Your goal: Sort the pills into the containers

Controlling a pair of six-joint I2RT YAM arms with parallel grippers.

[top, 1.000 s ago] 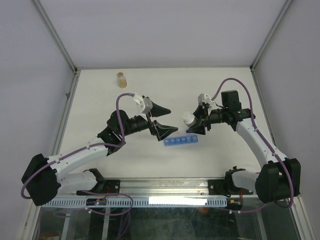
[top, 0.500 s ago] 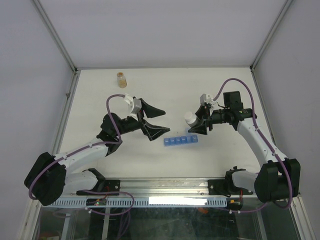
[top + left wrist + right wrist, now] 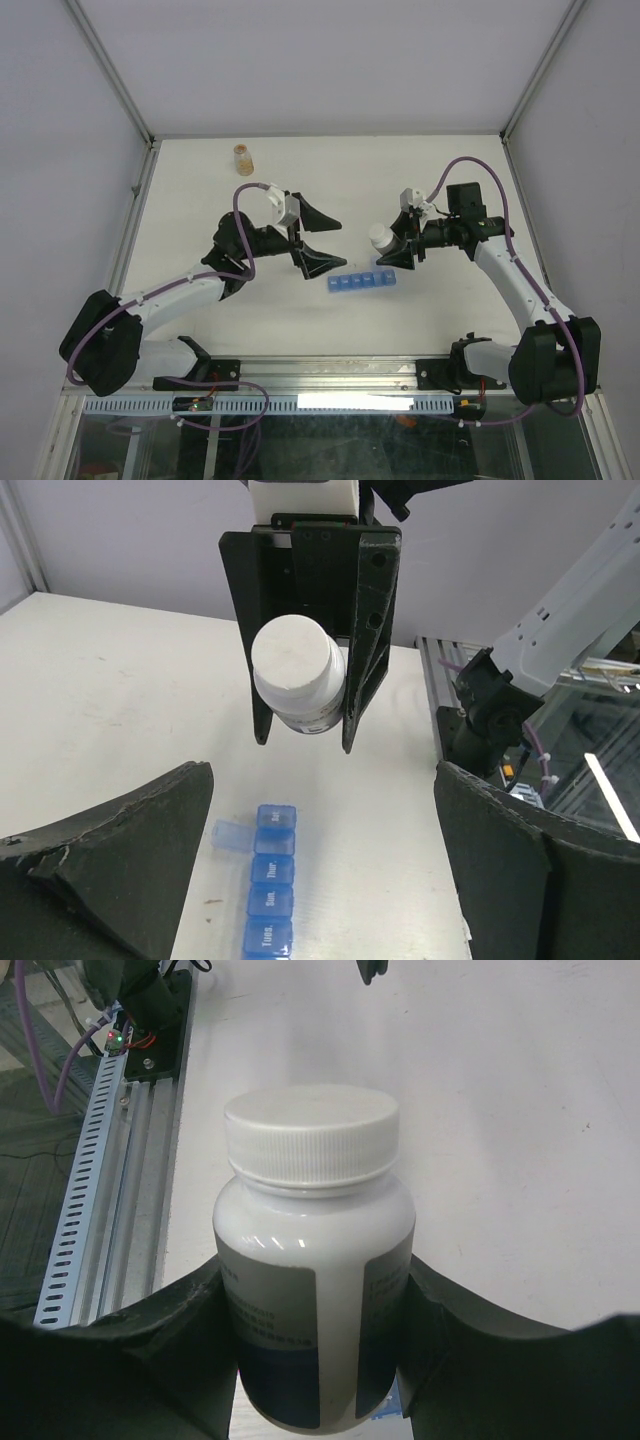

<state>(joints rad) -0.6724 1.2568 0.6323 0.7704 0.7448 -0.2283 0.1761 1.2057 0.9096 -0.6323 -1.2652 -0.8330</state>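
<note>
The containers (image 3: 362,281) are a short translucent-blue strip lying on the table between the arms. In the left wrist view the strip (image 3: 270,880) has day labels, and one lid (image 3: 232,834) near its far end is flipped open. No loose pills show. My right gripper (image 3: 388,246) is shut on a white bottle (image 3: 379,237) with a white cap, held high above the table near the strip's right end. The bottle also shows in the right wrist view (image 3: 312,1260) and the left wrist view (image 3: 297,675). My left gripper (image 3: 325,238) is open and empty, just left of the strip.
A small amber bottle (image 3: 242,158) stands at the back left of the table. Frame posts run along both side edges. A metal rail (image 3: 330,400) lies along the near edge.
My left gripper drew back to the left, then came back right toward the strip, staying open. The right gripper with the bottle has barely moved.
</note>
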